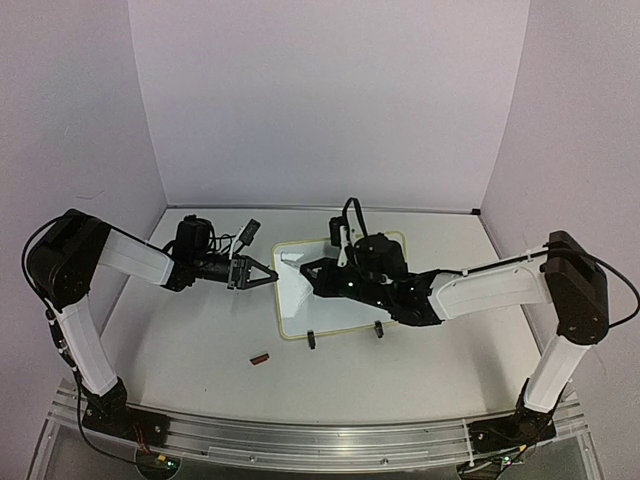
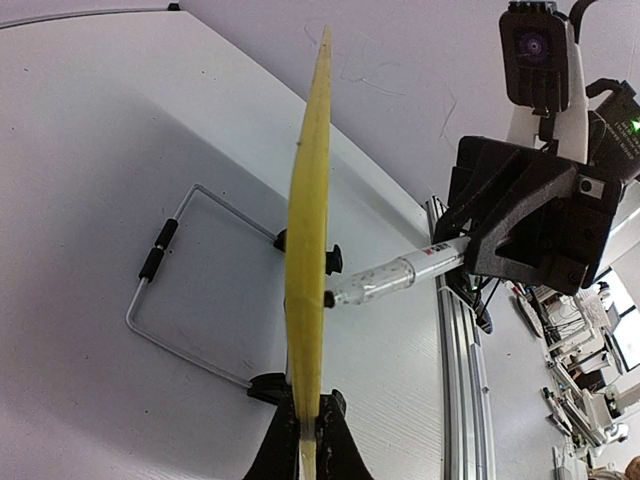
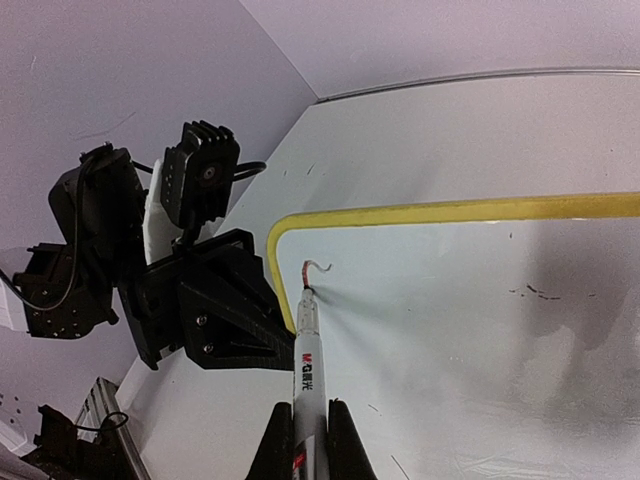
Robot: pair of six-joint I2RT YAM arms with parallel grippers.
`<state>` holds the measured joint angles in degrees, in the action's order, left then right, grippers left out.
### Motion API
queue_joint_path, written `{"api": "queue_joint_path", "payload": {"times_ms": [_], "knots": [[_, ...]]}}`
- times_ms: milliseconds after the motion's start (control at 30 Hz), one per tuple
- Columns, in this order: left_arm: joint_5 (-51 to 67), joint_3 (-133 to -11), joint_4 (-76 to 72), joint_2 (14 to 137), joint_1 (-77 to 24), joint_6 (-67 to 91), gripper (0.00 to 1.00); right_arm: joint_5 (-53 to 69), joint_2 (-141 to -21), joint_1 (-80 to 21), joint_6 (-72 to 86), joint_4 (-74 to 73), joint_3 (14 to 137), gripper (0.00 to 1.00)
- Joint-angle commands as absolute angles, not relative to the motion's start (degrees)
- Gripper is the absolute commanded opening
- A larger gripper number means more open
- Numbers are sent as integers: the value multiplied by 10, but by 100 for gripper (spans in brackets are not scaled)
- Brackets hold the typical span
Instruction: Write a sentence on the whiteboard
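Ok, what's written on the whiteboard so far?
Only one short hooked stroke at the marker tip, near the whiteboard corner, plus faint specks. From above, the right arm covers much of the board.

the whiteboard (image 1: 300, 305) is white with a pale-yellow frame. the stroke (image 3: 314, 268) is dark reddish. the marker (image 3: 308, 360) is clear with red print. the cap (image 1: 260, 357) is brownish-red, the table (image 1: 190, 340) white.

One whiteboard (image 1: 335, 310) on one wire stand (image 2: 165, 300), with two black clips (image 1: 311, 340) along its near edge. One marker (image 3: 308, 345). One short stroke (image 3: 316, 267) on the board. One small reddish piece (image 1: 260, 357) on the bench (image 1: 190, 340), perhaps a cap. Two end effectors: the left end effector (image 2: 305, 392), the right end effector (image 3: 303, 412).
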<state>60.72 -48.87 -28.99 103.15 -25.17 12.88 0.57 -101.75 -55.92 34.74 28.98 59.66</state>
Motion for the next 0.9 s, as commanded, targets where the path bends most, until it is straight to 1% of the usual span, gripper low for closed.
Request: {"api": "queue_joint_path", "payload": {"times_ms": [0,400,867], "knots": [[613,-485,-284,1017,-256,110,0,-11,-993,-556,351,272,581,0],[613,-485,-284,1017,-256,110,0,-26,-967,-557,350,271,554,0],[613,-485,-284,1018,-256,110,0,-5,-999,-569,352,261,573,0]]}}
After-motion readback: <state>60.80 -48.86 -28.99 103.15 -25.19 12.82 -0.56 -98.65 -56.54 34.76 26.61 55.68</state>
